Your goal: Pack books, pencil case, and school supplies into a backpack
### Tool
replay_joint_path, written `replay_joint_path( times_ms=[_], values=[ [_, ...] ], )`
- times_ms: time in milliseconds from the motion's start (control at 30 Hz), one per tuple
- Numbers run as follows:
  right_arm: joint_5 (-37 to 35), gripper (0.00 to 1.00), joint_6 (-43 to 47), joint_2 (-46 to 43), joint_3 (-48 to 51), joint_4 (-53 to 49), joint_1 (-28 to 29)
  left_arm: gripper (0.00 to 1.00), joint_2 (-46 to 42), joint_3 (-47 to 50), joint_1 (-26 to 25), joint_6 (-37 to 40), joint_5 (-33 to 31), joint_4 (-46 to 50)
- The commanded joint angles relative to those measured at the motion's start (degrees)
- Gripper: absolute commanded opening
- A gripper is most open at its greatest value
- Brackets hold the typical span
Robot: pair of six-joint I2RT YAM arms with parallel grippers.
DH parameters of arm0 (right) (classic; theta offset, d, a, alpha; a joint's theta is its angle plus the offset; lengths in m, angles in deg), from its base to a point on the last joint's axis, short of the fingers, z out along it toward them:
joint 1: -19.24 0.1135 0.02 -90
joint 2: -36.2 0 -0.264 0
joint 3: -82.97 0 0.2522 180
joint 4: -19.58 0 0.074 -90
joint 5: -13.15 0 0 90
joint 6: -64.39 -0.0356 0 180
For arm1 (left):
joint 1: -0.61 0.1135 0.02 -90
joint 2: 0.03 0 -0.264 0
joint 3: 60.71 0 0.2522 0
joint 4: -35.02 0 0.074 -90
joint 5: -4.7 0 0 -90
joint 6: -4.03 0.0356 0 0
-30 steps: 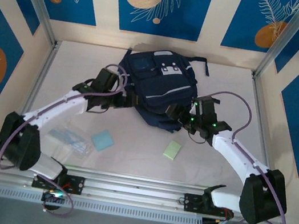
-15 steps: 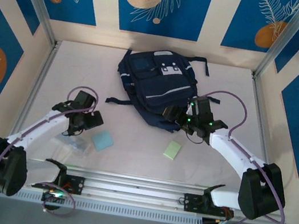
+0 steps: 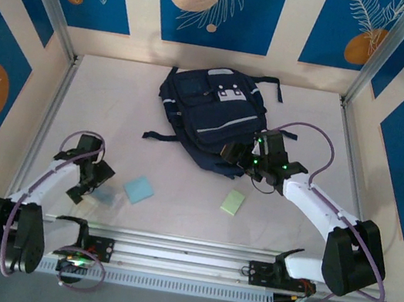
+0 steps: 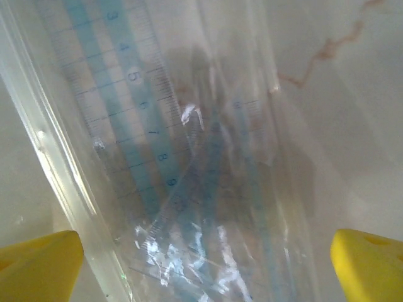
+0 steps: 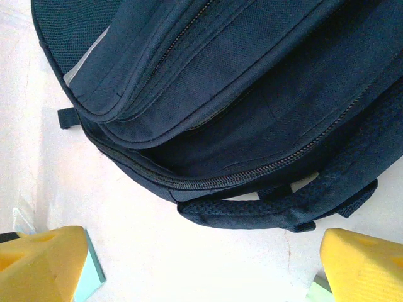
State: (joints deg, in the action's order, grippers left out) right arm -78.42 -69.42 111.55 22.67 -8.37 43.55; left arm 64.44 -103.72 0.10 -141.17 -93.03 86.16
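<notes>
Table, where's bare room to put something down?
Bare: between the backpack and left rail; between the light blue pad and pale green pad. Crowded: left gripper over the clear plastic piece; right gripper at the backpack's near edge.

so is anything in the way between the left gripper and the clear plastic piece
Nothing visible. The left gripper hangs open right above the clear plastic piece, its jaws standing one on either side, with no other object between them.

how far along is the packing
Done: nothing confirmable; the backpack hides its contents. In hand: open left gripper over the clear plastic piece, open right gripper beside the backpack. Left: that piece, light blue pad, pale green pad, all on the table.
</notes>
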Motion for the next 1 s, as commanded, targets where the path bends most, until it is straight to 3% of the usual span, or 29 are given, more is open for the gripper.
replay_joint_path(
  times_ms=[0,233,500,767,967],
  values=[
    [-1.0,0.95,1.3,0.5,-1.1,-0.5,0.1,1.0,2.6,1.4,1.0,-1.4,2.7,-4.1],
    [-1.7,0.95,1.7,-0.2,-1.3,-1.9,-0.3,0.95,8.2,1.7,1.0,-1.0,2.7,-8.5],
    [-1.2,0.95,1.6,-0.2,-1.4,-1.6,-0.7,0.7,6.9,2.3,1.0,-0.3,1.1,-10.7],
    [-0.9,0.95,1.4,-0.4,-1.2,-1.4,-0.7,0.63,4.9,-0.6,1.0,2.7,-0.2,-11.4],
    [-0.6,0.94,1.4,-0.7,-0.8,-1.3,-0.6,0.5,4.9,-2.6,1.0,4.0,-0.1,-13.2]
  ],
)
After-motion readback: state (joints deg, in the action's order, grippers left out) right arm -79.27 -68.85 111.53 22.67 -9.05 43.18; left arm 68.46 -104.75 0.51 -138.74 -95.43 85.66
